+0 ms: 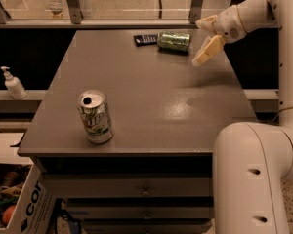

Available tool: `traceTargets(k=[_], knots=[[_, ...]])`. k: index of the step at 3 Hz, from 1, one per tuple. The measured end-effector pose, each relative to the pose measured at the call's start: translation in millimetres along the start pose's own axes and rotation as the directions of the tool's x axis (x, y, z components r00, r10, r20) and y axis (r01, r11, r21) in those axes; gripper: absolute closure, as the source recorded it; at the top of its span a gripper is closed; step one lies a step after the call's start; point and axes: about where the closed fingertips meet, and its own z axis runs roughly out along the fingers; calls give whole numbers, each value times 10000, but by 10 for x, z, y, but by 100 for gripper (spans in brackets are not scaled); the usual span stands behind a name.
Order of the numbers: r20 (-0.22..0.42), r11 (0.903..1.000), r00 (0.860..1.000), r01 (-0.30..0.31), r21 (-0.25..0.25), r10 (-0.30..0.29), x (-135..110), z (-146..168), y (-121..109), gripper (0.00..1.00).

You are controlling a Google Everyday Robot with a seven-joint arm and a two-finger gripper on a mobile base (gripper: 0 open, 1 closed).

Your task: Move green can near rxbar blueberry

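green can (174, 41) beside rxbar blueberry (145, 39); end effector (199, 42) (spread) near can

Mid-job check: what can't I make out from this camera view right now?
1. Camera view: whether the green can, lying on its side, touches the rxbar blueberry. Their ends meet at this angle.
2. The bar's wrapper print is too small to read.
3. The gripper is open, right of the can. Its height above the table cannot be judged from one view.
4. The cardboard box is cut off by the lower-left edge.
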Motion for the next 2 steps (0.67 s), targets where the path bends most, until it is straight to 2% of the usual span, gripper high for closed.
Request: traceTargets(k=[1, 2], knots=[[794, 9995, 9967, -172, -274, 193, 59, -401, 215, 0], [828, 9994, 9964, -178, -291, 202, 62, -413, 224, 0]])
